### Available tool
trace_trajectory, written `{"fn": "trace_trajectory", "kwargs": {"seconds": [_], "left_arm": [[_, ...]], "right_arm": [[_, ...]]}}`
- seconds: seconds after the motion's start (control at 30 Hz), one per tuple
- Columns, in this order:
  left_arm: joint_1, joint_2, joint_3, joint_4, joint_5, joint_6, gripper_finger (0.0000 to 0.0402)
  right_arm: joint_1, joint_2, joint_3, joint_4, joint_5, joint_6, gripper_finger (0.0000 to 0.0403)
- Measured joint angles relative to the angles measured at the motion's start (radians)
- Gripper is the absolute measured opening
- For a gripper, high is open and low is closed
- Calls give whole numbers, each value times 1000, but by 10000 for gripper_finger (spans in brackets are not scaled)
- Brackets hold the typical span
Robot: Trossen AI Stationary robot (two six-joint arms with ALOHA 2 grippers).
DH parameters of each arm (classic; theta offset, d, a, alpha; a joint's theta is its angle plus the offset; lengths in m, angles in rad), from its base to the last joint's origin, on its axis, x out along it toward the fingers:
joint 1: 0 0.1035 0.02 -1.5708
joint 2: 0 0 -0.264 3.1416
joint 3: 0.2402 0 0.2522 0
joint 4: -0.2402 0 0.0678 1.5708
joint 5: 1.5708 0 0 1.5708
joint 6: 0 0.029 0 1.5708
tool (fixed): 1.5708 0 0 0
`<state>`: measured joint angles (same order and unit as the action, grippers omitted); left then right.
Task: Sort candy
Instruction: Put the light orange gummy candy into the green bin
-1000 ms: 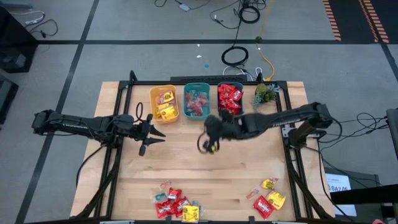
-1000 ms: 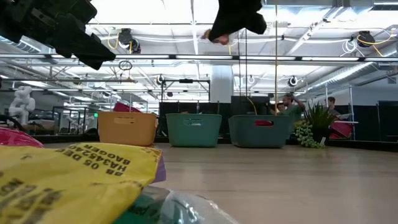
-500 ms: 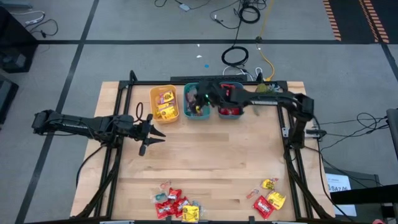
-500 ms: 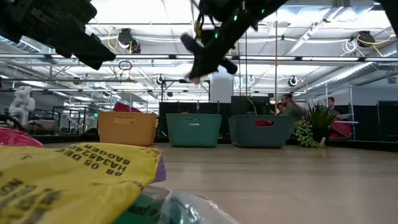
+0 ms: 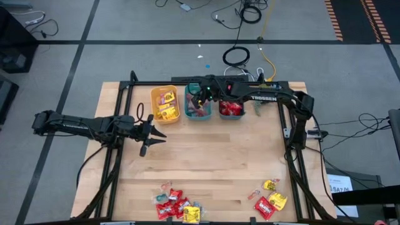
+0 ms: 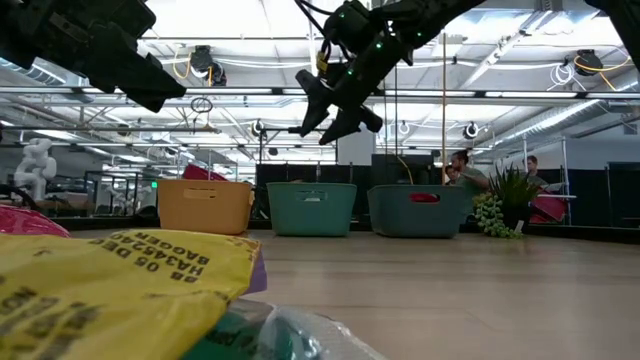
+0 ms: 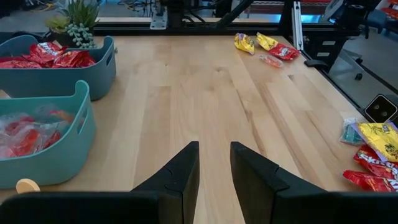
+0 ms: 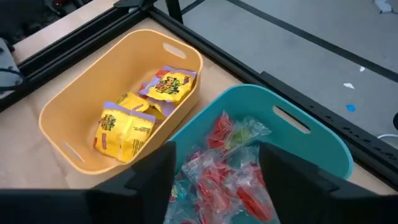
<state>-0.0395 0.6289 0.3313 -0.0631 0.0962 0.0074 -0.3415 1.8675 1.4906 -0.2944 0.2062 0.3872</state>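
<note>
From straight above, the right claw [image 5: 199,99] hangs over the middle teal bin [image 5: 198,103] at the far edge of the bench [image 5: 219,162], fingers apart and nothing between them; its own wrist view looks down between those spread fingers onto clear pink and red wrapped candy [image 8: 227,168] heaped in that bin, and onto yellow packets [image 8: 127,121] in the yellow bin [image 8: 74,112] just beside it; the overhead camera adds a 3rd bin [image 5: 231,100] with red packets, next to a small green plant [image 5: 267,94].

The left claw [image 5: 149,134] waits over bare wood on the left side of the bench, well apart from the bins; its wrist view shows the 2 fingers [image 7: 177,174] standing slightly apart with nothing held.

Unsorted candy lies in 2 clusters at the near edge: red and yellow packets [image 5: 175,205] left of centre, more [image 5: 270,200] towards the right; the low view's lower left corner is filled by 1 yellow packet [image 6: 110,290] up close.

The bench is pale wood planks in a black frame; grey floor with cables surrounds it; the low view shows a lit hall behind, with 2 people [image 6: 470,172] far off.
</note>
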Motion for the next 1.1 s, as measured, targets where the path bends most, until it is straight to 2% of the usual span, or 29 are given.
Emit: {"fn": "trace_trajectory", "kwargs": {"seconds": [0.17,0.57,0.73,0.93,1.0,1.1], "left_arm": [[0,0,0,0,-14,0,99],[0,0,0,0,-45,0,99],[0,0,0,1,-54,0,99],[0,1,0,2,-56,0,99],[0,1,0,2,-56,-1,99],[0,1,0,1,-52,-1,99]], "right_arm": [[0,0,0,-1,0,-14,251],[2,-12,1,-67,-6,-8,253],[2,-77,1,-240,-53,49,252],[39,-210,1,-485,-49,114,233],[75,-259,1,-530,-26,142,226],[144,-332,1,-625,65,215,216]]}}
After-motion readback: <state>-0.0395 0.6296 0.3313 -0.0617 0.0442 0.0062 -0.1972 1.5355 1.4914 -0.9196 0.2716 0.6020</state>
